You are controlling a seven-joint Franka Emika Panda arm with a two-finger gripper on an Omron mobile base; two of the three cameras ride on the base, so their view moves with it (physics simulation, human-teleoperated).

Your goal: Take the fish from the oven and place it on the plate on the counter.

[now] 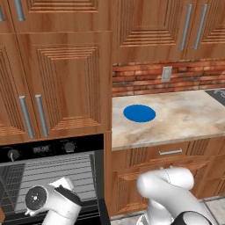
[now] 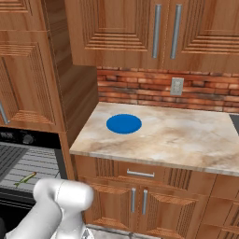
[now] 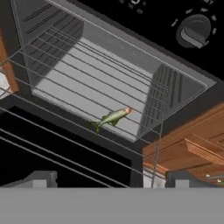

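Right, oven (image 1: 52,176) open, cavity and grey wire racks (image 3: 87,83) in plain sight; fish (image 3: 113,117) lies on a rack nr the front edge of it, towards the cavity's right wall in the right base view, head tilted towards the back; same fish (image 2: 25,179) reads as a thin olive sliver on the rack in the right base view. Gripper (image 3: 109,183) sits outside the cavity, in front of the racks, tips spread wide w/ nothing between them; fish well apart from both tips. Plate (image 1: 139,113) sits on the counter (image 1: 189,118), nr its left edge by the tall cabinet (image 1: 57,83), roughly midway front to back; bright blue, bare. Brick backsplash (image 2: 154,91) w/ outlet (image 2: 177,86) runs behind the counter's back edge; drawer handle (image 2: 140,173) below its front edge.
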